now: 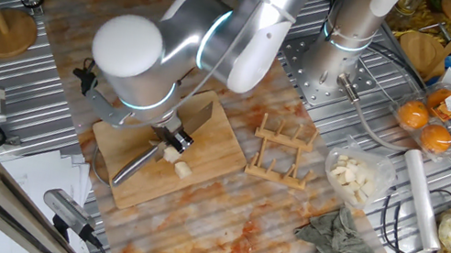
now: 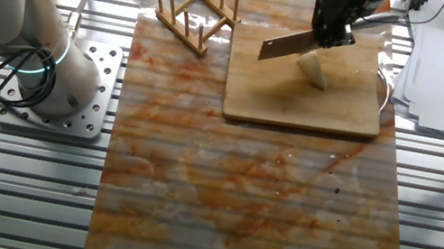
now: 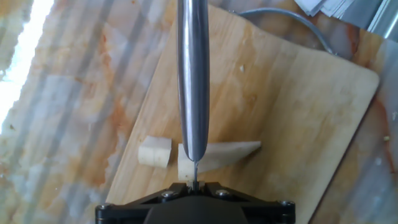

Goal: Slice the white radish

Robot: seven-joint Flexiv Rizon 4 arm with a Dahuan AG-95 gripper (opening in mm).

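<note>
Wooden cutting board (image 3: 292, 112) holds your white radish (image 3: 221, 155). Your gripper (image 2: 336, 21) grips the knife (image 3: 193, 74) tight, blade across the radish, one cut piece (image 3: 154, 152) beside it.

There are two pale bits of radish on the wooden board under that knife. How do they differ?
The small cut-off chunk of white radish is short and blocky, while the longer tapered piece of white radish narrows to a point. The chunk lies clear to one side of the steel knife blade; the tapered piece sits right under it. Both are the same pale cream and rest on the wooden cutting board.
</note>
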